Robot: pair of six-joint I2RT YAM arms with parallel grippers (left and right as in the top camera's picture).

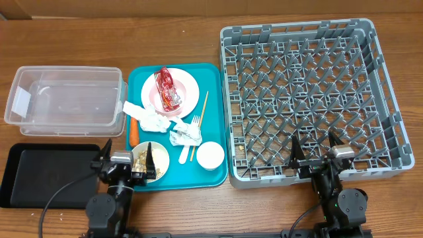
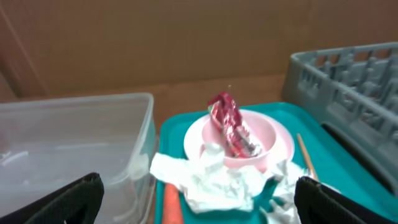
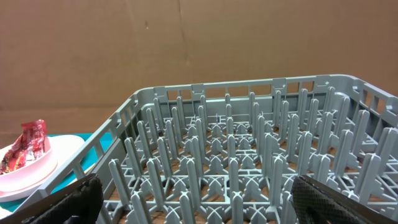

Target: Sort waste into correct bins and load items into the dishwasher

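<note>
— As the overhead view is examined, a wooden table (image 1: pixel 192 33) is recorded: grey dish rack (image 1: pixel 297 26) at right, teal tray (image 1: pixel 215 109) at centre, clear tub (image 1: pixel 66 99) and black tray (image 1: pixel 46 175) at left. The left gripper (image 1: pixel 128 155) and right gripper (image 1: pixel 314 155) are found spread wide and free of any object.

— Noted. From the left wrist, a brown cardboard wall (image 2: pixel 186 37) is disclosed. The red wrapper (image 2: pixel 233 127) is seen lying on the pink plate (image 2: pixel 273 134), with napkins (image 2: pixel 211 180) and carrot (image 2: pixel 172 205) before it.

— From the right wrist, upright rack pegs are shown against that wall.
</note>
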